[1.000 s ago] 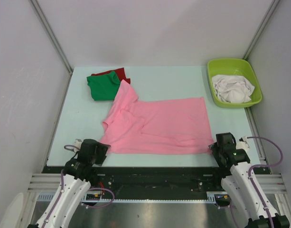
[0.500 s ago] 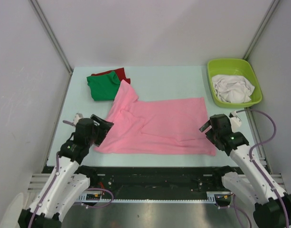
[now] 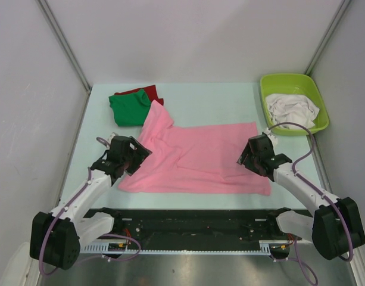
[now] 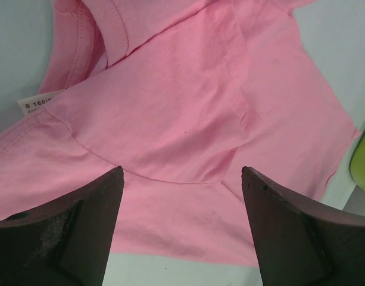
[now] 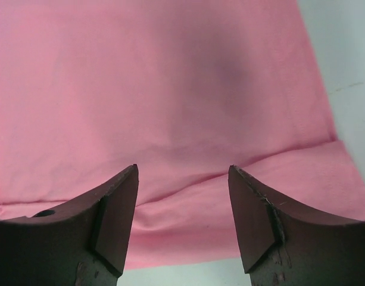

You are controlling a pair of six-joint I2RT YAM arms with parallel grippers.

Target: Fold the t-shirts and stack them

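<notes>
Broadly, the pale desk (image 3: 218, 98) carries everything. The large pink t-shirt (image 3: 200, 161) lies spread across its near middle, neck to the left and hem to the right, with one sleeve reaching back to touch the folded green t-shirt (image 3: 127, 110). That one lies partly over a red t-shirt (image 3: 147, 92) at the far left. At the far right, the lime tub (image 3: 292, 79) holds crumpled white t-shirts (image 3: 292, 110). The left tool (image 3: 139, 156) hangs over the pink shirt's shoulder area, its fingers spread apart with nothing between them. The right tool (image 3: 244, 157) hangs over the hem end, likewise spread and empty. The step in hand looks like taking hold of the pink shirt for a fold. To do it well, both tools should come down level with each other across the cloth and pinch every layer at their edge. The lift should be even so the fold line runs straight and the sleeve does not drag the green shirt. The small neck label (image 4: 32, 105) marks the collar, a useful check on which end the left side holds.
</notes>
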